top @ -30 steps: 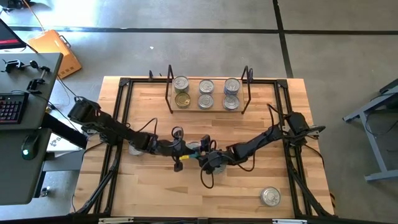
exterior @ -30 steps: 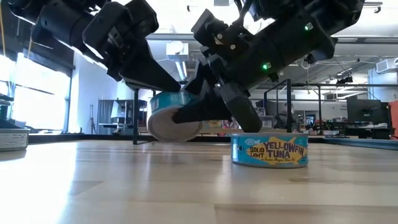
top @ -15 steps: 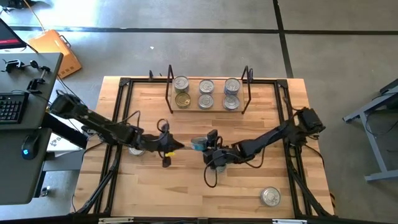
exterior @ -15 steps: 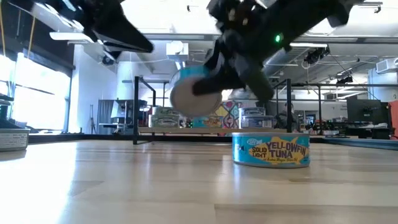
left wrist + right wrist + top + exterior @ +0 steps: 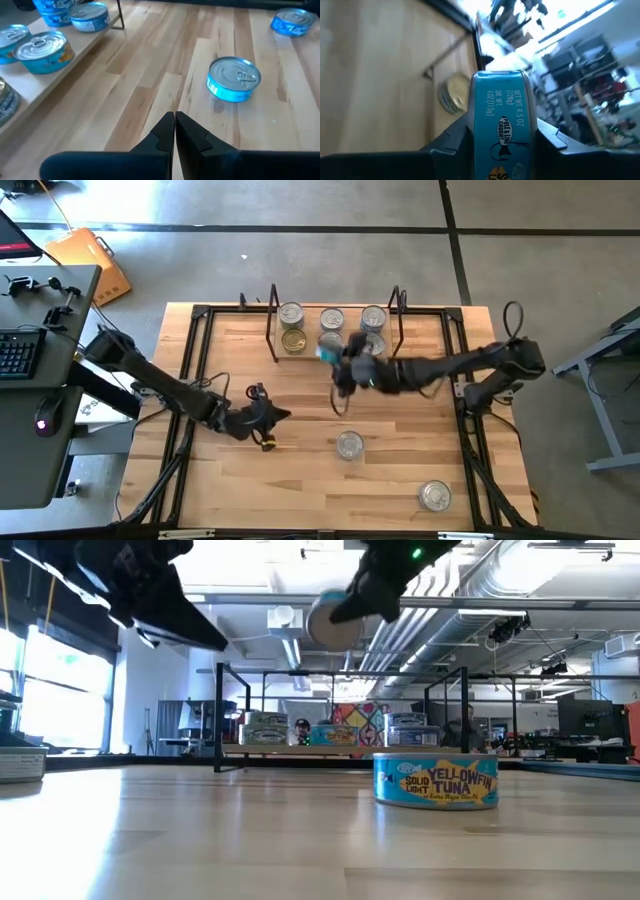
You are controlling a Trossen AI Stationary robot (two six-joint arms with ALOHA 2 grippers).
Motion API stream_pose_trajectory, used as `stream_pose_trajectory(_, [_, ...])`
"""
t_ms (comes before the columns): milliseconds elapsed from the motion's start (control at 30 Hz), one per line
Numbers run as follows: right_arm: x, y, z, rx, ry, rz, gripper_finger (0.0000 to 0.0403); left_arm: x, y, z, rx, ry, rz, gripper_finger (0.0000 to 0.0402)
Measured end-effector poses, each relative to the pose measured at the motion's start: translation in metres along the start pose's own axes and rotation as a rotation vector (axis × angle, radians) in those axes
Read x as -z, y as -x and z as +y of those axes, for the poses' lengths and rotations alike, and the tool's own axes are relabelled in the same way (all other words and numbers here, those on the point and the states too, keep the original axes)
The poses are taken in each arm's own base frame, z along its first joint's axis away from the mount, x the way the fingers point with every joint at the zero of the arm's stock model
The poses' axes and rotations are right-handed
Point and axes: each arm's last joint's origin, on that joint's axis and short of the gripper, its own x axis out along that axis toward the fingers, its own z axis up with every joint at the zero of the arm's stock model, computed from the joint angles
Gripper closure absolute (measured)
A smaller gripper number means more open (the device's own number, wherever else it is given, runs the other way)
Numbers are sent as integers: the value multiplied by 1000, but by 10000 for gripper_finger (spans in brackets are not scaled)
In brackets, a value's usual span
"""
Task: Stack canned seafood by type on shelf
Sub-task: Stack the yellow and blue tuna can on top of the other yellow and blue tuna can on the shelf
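Cans of seafood are spread between the shelf (image 5: 333, 352) and the open table (image 5: 300, 480). On the shelf's light board, between its two black wire ends, the overhead view shows a silver-lidded can (image 5: 291, 314) with a gold-lidded can (image 5: 293, 340) just in front of it at the left end, two silver cans (image 5: 332, 319) in the middle, and two silver cans (image 5: 373, 317) at the right end.

The right claw (image 5: 338, 356) is pinching a blue-sided can (image 5: 503, 131) on edge — its fingers press on the two flat faces, and the label side faces the wrist camera. From above, this can sits over the front middle of the shelf; the low view shows it lifted well above the shelf board, near the top of that picture (image 5: 333, 622).

The left claw (image 5: 281, 416) hangs over the table in front of the shelf's left half, its fingers pressed together with nothing between them. Its wrist camera looks past the closed tips at a blue can with a pull-tab lid (image 5: 233, 79) standing alone on the wood — the same can seen from above near the table's middle (image 5: 349, 445). A further can (image 5: 434, 496) stands near the front right corner of the table, well apart from the rest.
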Motion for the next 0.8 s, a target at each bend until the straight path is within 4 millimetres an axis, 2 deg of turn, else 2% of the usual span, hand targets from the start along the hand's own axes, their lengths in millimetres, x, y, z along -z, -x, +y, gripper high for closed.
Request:
stream_pose_trajectory(167, [21, -45, -37, -29, -43, 86, 280, 7, -12, -9, -6, -22, -13, 396])
stream_pose_trajectory(333, [53, -83, -53, -15, -9, 182, 280, 11, -21, -14, -4, -55, -21, 396])
stream_pose_trajectory(567, [83, -123, -58, -5, 66, 209, 280, 13, -22, -15, -13, -65, -16, 396])
stream_pose_trajectory(800, [103, -142, -58, -39, 94, 224, 280, 13, -22, -14, -16, -66, -17, 396])
